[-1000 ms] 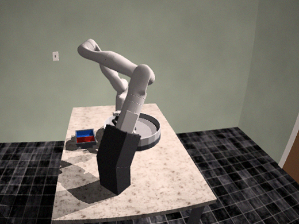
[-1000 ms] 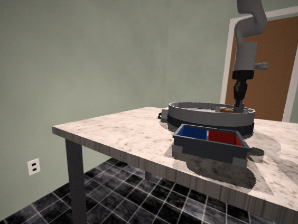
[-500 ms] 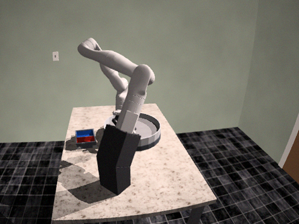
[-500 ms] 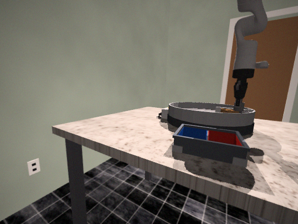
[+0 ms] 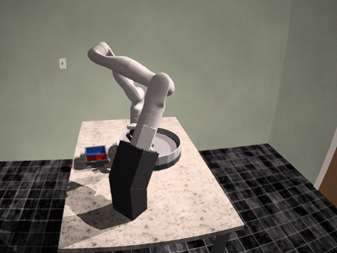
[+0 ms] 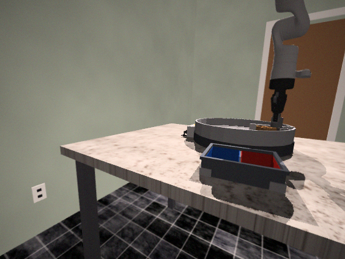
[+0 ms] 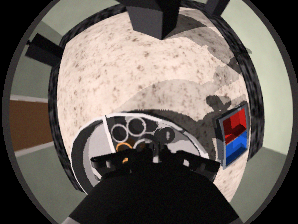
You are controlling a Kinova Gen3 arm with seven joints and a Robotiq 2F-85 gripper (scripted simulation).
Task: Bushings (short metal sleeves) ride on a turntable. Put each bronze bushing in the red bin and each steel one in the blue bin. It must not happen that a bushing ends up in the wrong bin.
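Observation:
The grey turntable point(image 5: 176, 146) point(image 6: 238, 134) point(image 7: 82, 150) stands at the back of the table. My gripper point(image 6: 276, 122) point(image 7: 156, 146) reaches down inside it, with its fingers closed on the wall of a dark-looking steel bushing point(image 7: 165, 134). Two more steel bushings point(image 7: 120, 132) point(image 7: 136, 128) and a bronze bushing point(image 7: 123, 146) point(image 6: 264, 127) lie on the disc just beside the fingers. The bin tray, with its blue bin point(image 5: 95, 151) point(image 6: 224, 152) point(image 7: 235, 146) and its red bin point(image 5: 97, 158) point(image 6: 257, 159) point(image 7: 234, 122), stands next to the turntable. In the top view the gripper is hidden.
A tall dark angular block point(image 5: 131, 178) point(image 7: 150, 17) stands on the marble table point(image 5: 188, 204) point(image 6: 137, 153) in front of the turntable. A partition divides the turntable disc in the wrist view.

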